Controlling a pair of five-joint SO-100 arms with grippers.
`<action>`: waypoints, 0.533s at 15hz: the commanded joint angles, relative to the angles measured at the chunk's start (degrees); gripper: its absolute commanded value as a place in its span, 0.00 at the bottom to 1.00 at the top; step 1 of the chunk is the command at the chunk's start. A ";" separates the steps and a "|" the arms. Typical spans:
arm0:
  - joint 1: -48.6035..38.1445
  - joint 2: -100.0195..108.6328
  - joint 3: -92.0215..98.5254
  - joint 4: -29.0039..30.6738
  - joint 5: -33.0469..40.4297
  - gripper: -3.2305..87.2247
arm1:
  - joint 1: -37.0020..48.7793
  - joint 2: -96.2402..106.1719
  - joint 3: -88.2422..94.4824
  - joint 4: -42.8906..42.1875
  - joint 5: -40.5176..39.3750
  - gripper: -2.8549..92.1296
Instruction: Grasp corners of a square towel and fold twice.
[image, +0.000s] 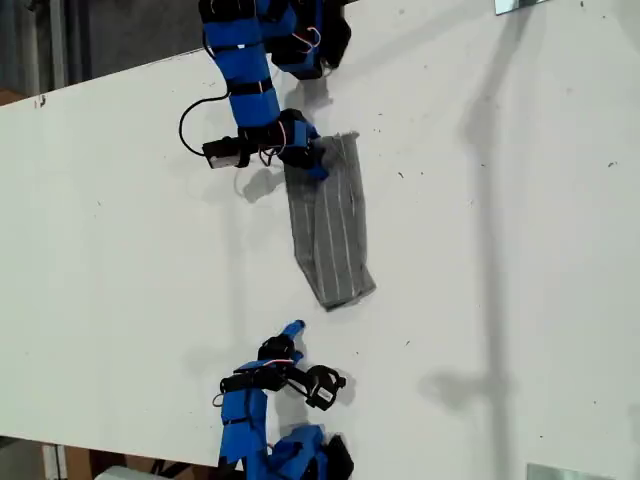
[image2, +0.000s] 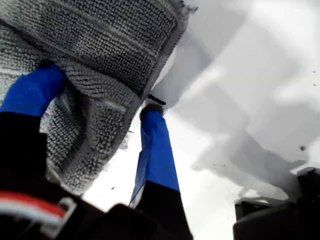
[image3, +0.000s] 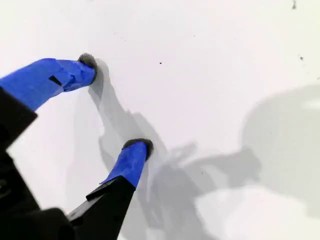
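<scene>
Towel (image: 330, 225) folded into a narrow strip mid-table (image: 500, 300), wide bare surface toward the exterior view's right. My first gripper (image: 312, 160) at its upper end; first wrist view shows jaws spread, cloth (image2: 95, 65) draped over one finger (image2: 35, 90). My second gripper (image3: 115, 102) open, empty, over bare table, well apart.

No readable text, label, brand, number or sign shows in any of the views.
</scene>
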 joint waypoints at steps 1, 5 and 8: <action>0.26 0.18 -1.05 0.09 -0.53 0.32 | -0.35 13.54 7.56 -1.67 0.70 0.33; 0.44 0.18 -1.05 0.18 -1.05 0.32 | -3.08 21.18 12.57 -2.55 4.57 0.30; 0.44 0.18 -0.97 0.18 -1.23 0.32 | -3.96 21.09 12.66 -3.08 5.45 0.19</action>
